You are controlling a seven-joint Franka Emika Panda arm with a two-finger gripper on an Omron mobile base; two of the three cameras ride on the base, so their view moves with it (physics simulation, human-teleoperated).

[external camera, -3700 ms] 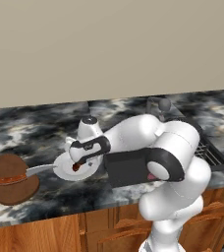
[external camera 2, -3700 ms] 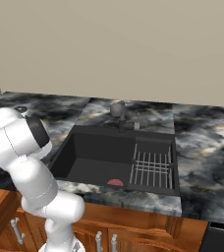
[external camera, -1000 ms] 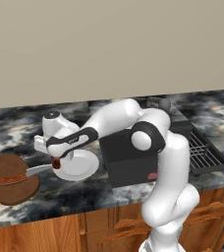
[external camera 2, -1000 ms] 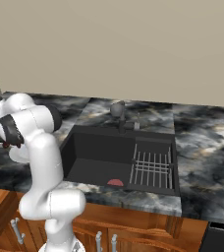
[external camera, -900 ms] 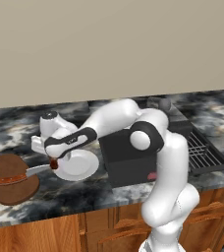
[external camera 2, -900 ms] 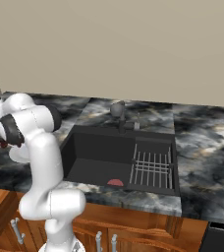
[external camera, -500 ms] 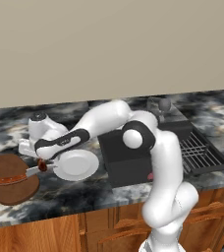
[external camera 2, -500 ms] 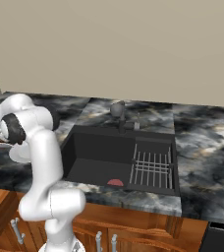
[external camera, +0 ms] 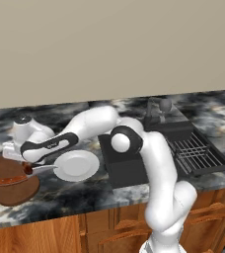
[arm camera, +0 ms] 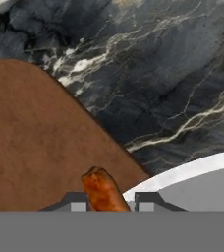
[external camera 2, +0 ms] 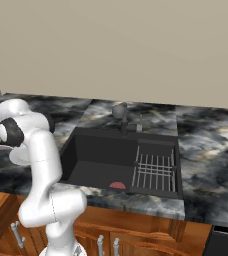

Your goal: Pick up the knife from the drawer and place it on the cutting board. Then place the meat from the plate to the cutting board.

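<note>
Your gripper (arm camera: 107, 203) is clamped on the meat (arm camera: 102, 189), which pokes out between the fingers. You carry it over the edge of the board (external camera: 6, 175), just beside the white plate (external camera: 77, 165), so it can go down on wood. The knife (external camera: 12, 181) lies on the board, near its front, leaving room behind it.

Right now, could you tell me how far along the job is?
Done: the knife lies on the cutting board, and the plate is bare. In hand: the pincer is shut on the meat, near the board's edge beside the plate. Left: setting the meat down on the board and letting go.
</note>
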